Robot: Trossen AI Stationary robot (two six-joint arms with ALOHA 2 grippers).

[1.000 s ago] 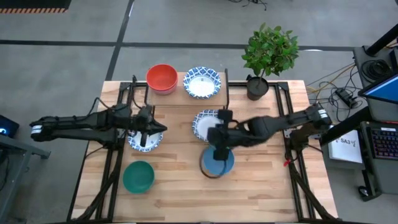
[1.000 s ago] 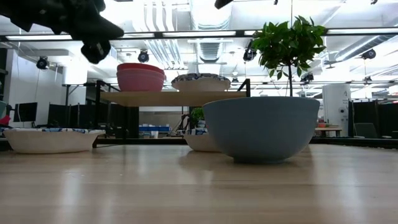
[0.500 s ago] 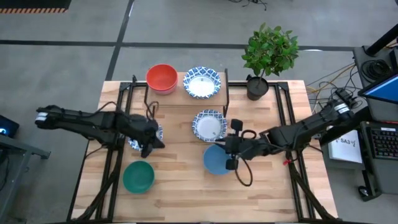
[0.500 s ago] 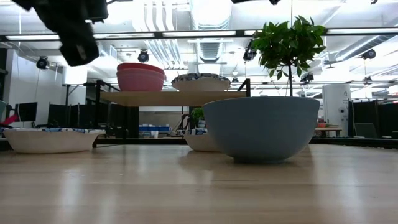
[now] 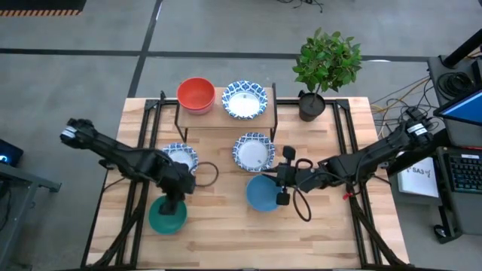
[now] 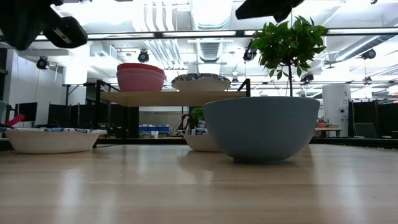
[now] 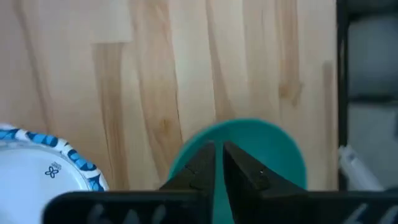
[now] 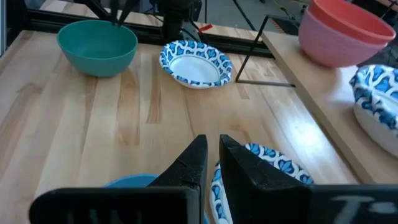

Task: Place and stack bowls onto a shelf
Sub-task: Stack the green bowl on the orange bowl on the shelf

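My left gripper (image 5: 175,202) hangs shut above the green bowl (image 5: 167,214) near the table's near-left edge; the green bowl (image 7: 261,149) shows past its fingers. My right gripper (image 5: 282,188) is shut and hovers beside the blue bowl (image 5: 261,194), on its right side, clear of it. Two blue-patterned bowls (image 5: 179,156) (image 5: 254,152) stand on the table. On the shelf (image 5: 218,117) a red bowl (image 6: 140,67) sits stacked in a pink bowl (image 6: 140,81), next to a third patterned bowl (image 5: 245,99).
A potted plant (image 5: 311,105) stands at the table's far right, beside the shelf. Black frame bars (image 5: 143,181) run along both sides of the table. Bare wood lies along the near edge, between the green and blue bowls.
My left gripper has moved from over the left patterned bowl toward the near edge and now hangs over the green bowl. My right gripper has drawn back from above the blue bowl toward the table's right and tipped from a slant to nearer level. No bowl has moved.
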